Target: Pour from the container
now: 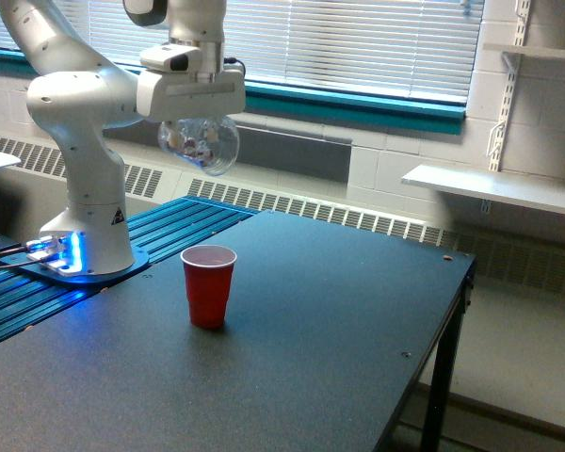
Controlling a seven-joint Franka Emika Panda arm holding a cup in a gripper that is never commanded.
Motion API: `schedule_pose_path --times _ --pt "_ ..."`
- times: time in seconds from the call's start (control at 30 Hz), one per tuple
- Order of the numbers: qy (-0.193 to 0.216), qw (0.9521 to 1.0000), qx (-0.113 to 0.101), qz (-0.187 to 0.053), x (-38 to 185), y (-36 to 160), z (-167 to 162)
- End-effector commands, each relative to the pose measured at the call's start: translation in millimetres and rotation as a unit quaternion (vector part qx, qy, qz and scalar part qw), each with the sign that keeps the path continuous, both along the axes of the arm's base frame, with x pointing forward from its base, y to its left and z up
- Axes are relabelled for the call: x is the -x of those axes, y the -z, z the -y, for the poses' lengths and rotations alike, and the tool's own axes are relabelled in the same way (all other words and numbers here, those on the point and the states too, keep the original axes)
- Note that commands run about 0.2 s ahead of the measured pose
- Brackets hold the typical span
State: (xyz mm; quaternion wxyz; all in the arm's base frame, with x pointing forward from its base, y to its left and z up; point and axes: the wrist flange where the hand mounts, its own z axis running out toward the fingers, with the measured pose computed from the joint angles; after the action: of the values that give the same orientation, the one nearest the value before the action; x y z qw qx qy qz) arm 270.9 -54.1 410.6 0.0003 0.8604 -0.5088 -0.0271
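1. My gripper (196,121) hangs high above the table (292,311), toward the exterior view's left, its white body pointing downward.
2. My jaws are clamped on the container (200,144), a clear mug-like jar that sits directly beneath my gripper body.
3. The container is in the air, well above the table and touching nothing but my jaws. Its rounded glass side faces the camera, and I cannot tell exactly how far it is tilted.
4. Small pinkish-grey bits (196,146) show through the glass, gathered inside the container.
5. A red cup (208,285) stands upright on the dark table, mouth open to the ceiling, its white inside visible. From here I cannot tell whether anything lies in it.
6. In this view the container is above the red cup and slightly toward the exterior view's left of it, well apart in height. How they line up in depth I cannot tell.
7. My white arm base (83,245) stands on a blue ribbed platform (169,231) at the exterior view's left, beside the table, with a blue light glowing low on it.
8. Behind me runs a window with white blinds (358,38) over a teal sill (358,104), and a white shelf (494,188) is fixed to the wall at the exterior view's right.
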Motion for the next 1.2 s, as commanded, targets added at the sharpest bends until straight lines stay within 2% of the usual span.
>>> schedule_pose_path --times 0.03,0.1,0.47,0.7,0.8,1.0,1.07,1.13,1.2 --pt "-0.006 0.9990 0.001 -0.044 2 14.0 -1" --pt "-0.012 0.9986 0.000 -0.051 0 16.5 -2" --pt "0.002 0.9987 -0.008 -0.051 -12 20.9 5" --pt "-0.018 0.9973 -0.004 -0.071 -11 30.6 -1" --pt "-0.019 0.9969 -0.010 -0.075 -9 34.2 -1" --pt "-0.030 0.9969 -0.008 -0.072 -10 33.9 -2" --pt "-0.017 0.9992 0.009 -0.036 -2 25.8 -13" --pt "-0.008 0.9994 0.019 -0.029 5 36.1 -22" --pt "-0.001 0.9997 0.025 -0.007 8 38.5 -23"
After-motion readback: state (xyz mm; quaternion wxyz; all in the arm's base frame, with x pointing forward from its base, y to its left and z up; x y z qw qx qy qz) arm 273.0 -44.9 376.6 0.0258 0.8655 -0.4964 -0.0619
